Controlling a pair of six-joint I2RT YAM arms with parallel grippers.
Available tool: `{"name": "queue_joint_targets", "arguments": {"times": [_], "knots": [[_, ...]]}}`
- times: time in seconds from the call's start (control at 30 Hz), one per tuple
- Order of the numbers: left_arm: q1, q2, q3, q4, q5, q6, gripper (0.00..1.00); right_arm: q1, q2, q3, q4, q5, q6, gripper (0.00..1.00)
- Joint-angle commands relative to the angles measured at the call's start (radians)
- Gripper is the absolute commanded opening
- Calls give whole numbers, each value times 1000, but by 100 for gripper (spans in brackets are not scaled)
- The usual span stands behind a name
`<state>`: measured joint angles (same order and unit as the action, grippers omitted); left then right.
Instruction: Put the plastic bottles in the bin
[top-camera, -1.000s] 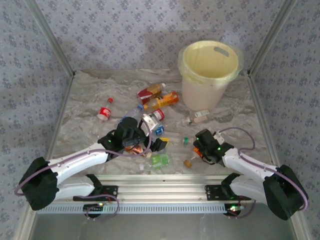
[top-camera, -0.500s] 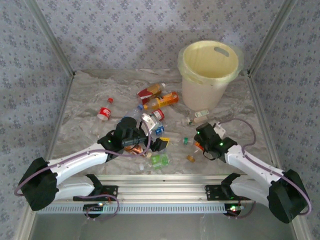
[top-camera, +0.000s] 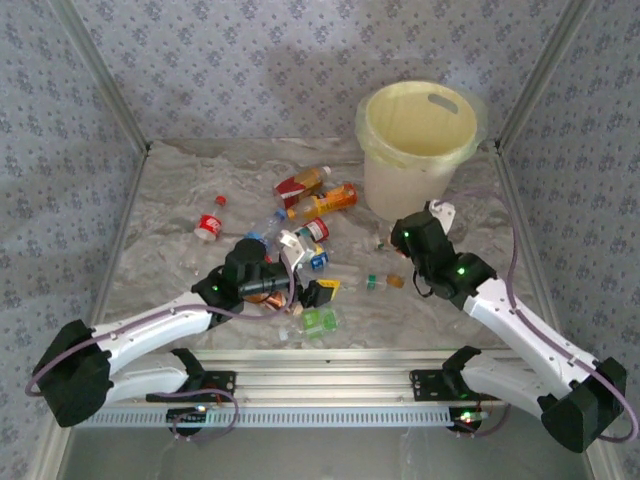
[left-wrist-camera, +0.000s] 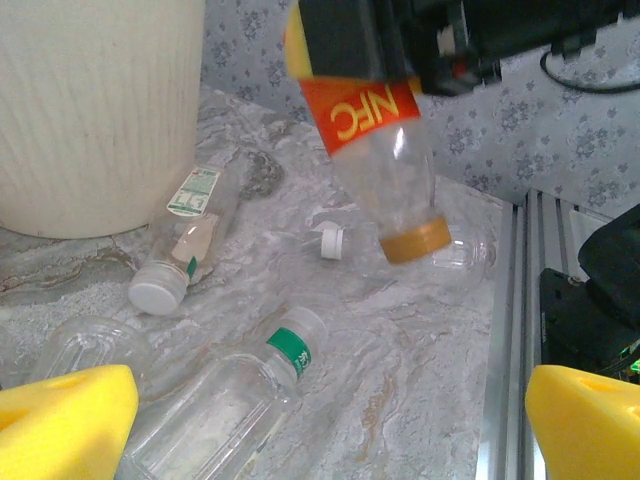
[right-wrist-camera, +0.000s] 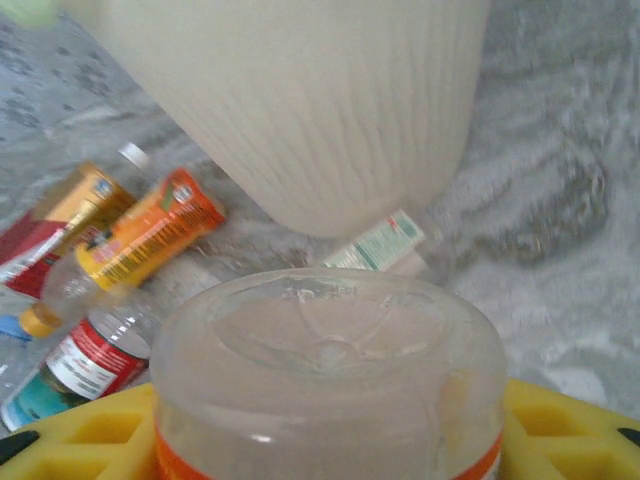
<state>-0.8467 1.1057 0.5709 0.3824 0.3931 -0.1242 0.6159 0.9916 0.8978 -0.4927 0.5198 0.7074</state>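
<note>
Top external view: the bin (top-camera: 418, 150), pale yellow and by far the largest thing, stands at the far right of the marbled bench (top-camera: 170, 200), with most of the plastic bottles scattered to its left. The right arm (top-camera: 500, 310) reaches towards the bin's base. The right jaws are clamped on a clear NFC bottle (left-wrist-camera: 385, 150) with a red-orange label, which hangs clear of the bench with its amber cap down. In the right wrist view the bottle's base sits between the yellow pads (right-wrist-camera: 80, 430), and the ribbed bin wall is close ahead.

The left arm (top-camera: 150, 330) stretches over the middle pile. The left jaws stand wide apart and hold nothing, above a clear bottle with a green label (left-wrist-camera: 230, 400). An orange bottle (top-camera: 322, 203) and a red-labelled one (top-camera: 300, 183) lie farther back. Another clear bottle (left-wrist-camera: 185, 245) lies against the bin's foot, with its white cap (left-wrist-camera: 330, 240) on.

The step in hand appears to be carrying the NFC bottle to the bin. The bottle looks lower than the rim, so the next move calls for raising it over the opening before the jaws release.
</note>
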Motion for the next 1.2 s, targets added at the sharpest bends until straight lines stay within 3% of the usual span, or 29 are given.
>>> {"name": "queue_joint_targets", "arguments": {"times": [0.0, 0.27, 0.57, 1.17], "knots": [[-5, -30, -10, 56, 0, -6, 100, 11, 17, 100, 4, 65, -185, 57], [-5, -44, -25, 64, -44, -3, 100, 14, 129, 334, 57, 60, -457, 59], [-6, -58, -34, 64, -88, -9, 100, -6, 248, 529, 131, 67, -599, 59], [-5, -73, -37, 48, -131, -8, 100, -155, 578, 1000, 178, 58, -654, 56]]}}
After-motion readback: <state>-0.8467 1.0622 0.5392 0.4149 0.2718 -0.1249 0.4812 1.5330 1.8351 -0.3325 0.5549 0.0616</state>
